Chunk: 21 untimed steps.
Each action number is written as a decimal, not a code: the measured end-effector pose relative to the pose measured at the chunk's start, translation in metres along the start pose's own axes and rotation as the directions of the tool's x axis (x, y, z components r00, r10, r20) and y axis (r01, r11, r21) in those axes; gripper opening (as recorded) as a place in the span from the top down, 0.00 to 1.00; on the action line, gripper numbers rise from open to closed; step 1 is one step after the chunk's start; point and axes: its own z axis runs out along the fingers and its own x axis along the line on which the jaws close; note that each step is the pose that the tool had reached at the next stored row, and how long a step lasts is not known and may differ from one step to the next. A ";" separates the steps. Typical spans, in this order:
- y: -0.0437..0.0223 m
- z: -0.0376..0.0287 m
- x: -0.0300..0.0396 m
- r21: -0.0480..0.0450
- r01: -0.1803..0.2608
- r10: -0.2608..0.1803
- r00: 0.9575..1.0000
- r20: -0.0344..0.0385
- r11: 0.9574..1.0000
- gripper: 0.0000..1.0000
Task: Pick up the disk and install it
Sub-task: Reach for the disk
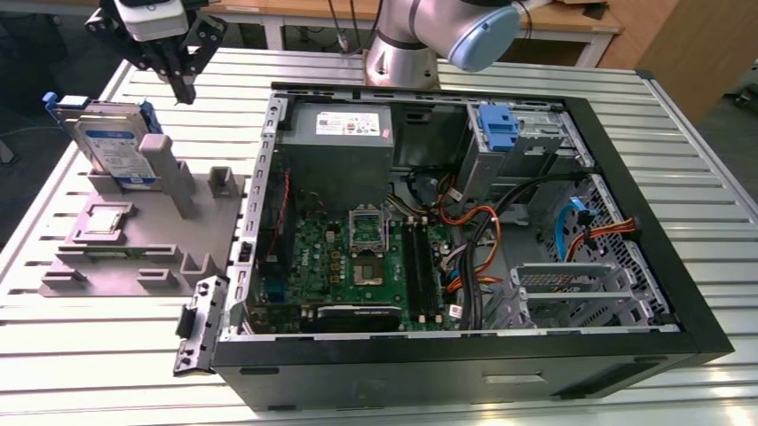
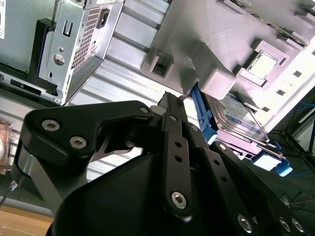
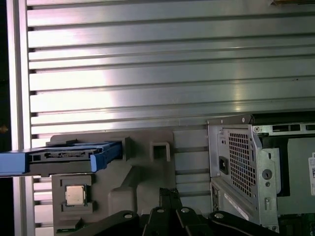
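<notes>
My black fingers (image 1: pixel 184 89) pressed together, empty | silver-grey, blue-bracketed rectangular disk (image 1: pixel 115 142) apart at 7 o'clock, exterior view | upright on edge in grey plastic holder (image 1: pixel 142 240).

Black fingers (image 2: pixel 171 118) together, near disk (image 2: pixel 232 114) in grey stand (image 2: pixel 211 34).

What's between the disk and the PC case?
Exterior view: two grey fixture posts, a tall post beside the disk and a short slotted post nearer the case.
</notes>
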 end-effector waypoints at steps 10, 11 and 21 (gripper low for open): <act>0.0000 0.0002 0.0031 0.000 0.000 0.000 1.000 0.000 1.000 0.90; 0.0004 0.0002 0.0036 0.000 0.000 0.000 1.000 0.000 1.000 0.90; 0.0033 0.0004 0.0217 0.000 0.000 0.000 1.000 0.000 1.000 0.90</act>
